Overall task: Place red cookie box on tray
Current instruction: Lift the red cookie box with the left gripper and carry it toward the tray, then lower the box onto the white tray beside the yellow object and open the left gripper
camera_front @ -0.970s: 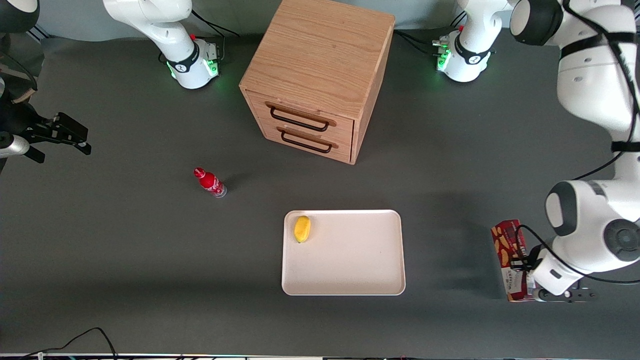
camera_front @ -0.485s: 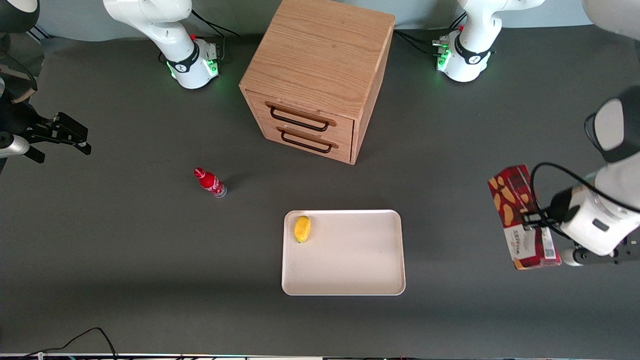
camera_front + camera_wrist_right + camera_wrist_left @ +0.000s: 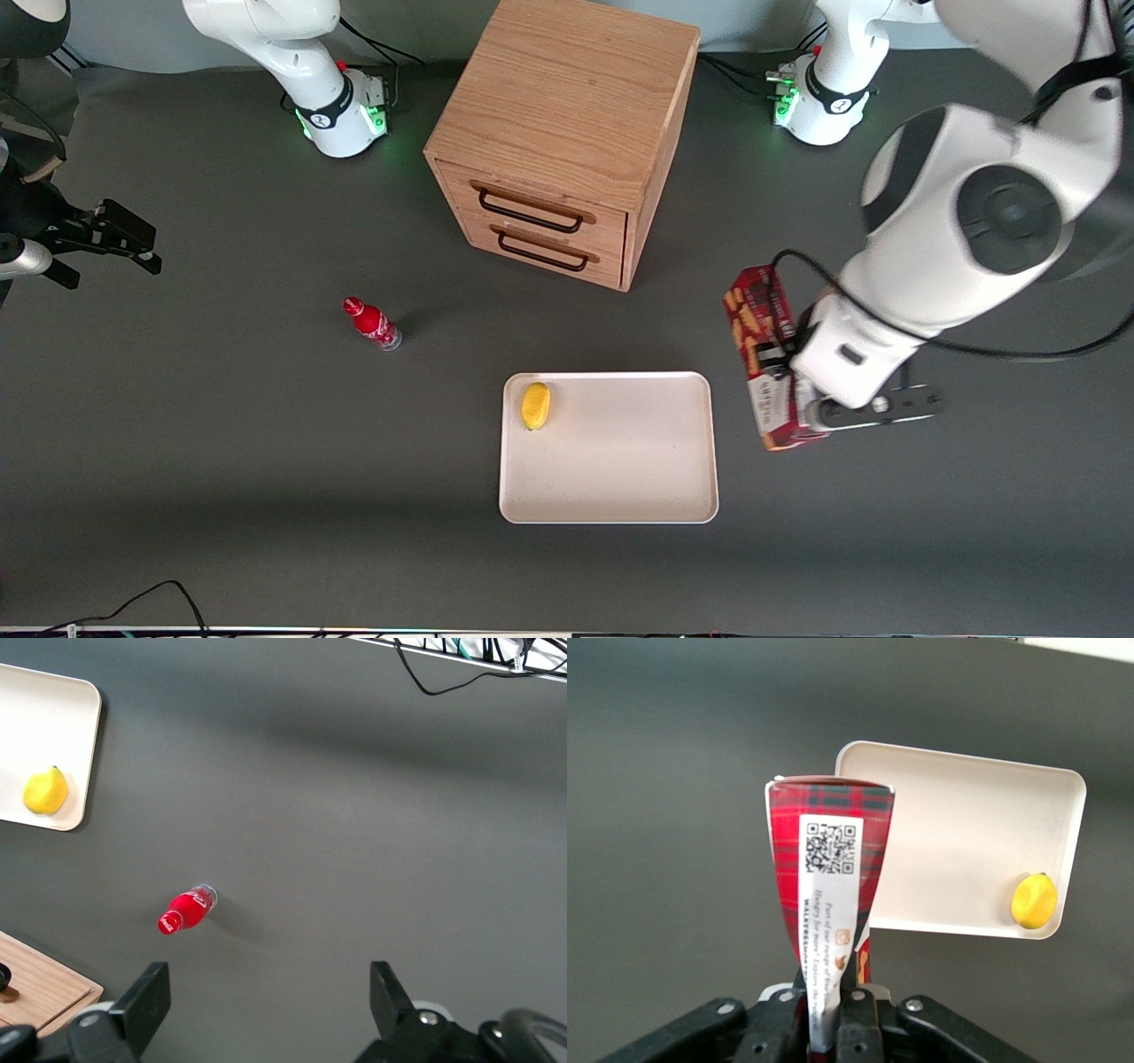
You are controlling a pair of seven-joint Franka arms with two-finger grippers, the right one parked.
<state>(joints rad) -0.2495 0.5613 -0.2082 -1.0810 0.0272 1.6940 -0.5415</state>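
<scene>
Tray (image 3: 620,478) on the table with a yellow fruit (image 3: 535,406) in one corner, rest of its floor bare. Red cookie box (image 3: 764,359) aloft, just off the tray's short edge toward the working arm's end, long axis roughly parallel to that edge. Gripper (image 3: 791,368) clamped mid-box; a short sideways carry should put it over open tray.

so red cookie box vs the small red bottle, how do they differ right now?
The red cookie box is a long tartan carton clamped in the left gripper, off the table beside the tray. The small red bottle is round, far smaller, and stands free on the table toward the parked arm's end. Both are red, and neither is on the tray.
</scene>
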